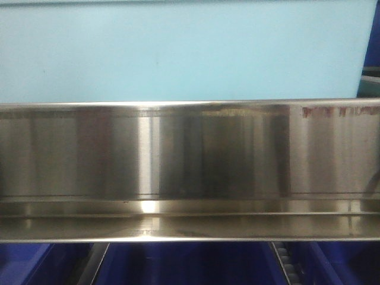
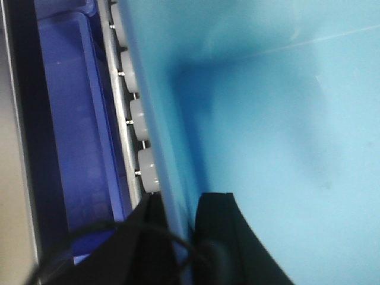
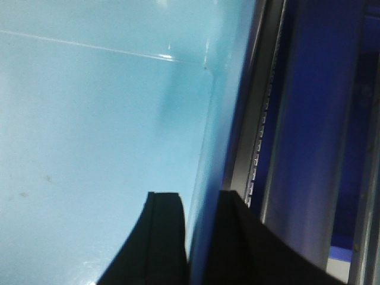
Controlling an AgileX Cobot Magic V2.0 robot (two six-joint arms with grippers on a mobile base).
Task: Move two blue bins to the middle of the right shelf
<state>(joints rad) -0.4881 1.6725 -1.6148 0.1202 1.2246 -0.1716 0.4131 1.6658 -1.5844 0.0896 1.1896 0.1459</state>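
A pale sky-blue bin (image 1: 178,47) fills the upper half of the front view, directly above the shiny steel front rail of the right shelf middle (image 1: 190,154). In the left wrist view my left gripper (image 2: 184,199) straddles the bin's left wall (image 2: 172,148), one black finger inside the bin (image 2: 267,119) and one outside, shut on the wall. In the right wrist view my right gripper (image 3: 198,196) clamps the bin's right wall (image 3: 217,136) the same way, with the bin's pale floor (image 3: 89,119) to its left.
Dark royal-blue bins sit below the rail (image 1: 178,264) and beside the pale bin (image 2: 77,119) (image 3: 314,119). A row of white rollers (image 2: 139,113) runs along the left wall. A perforated steel rail runs close to the right wall.
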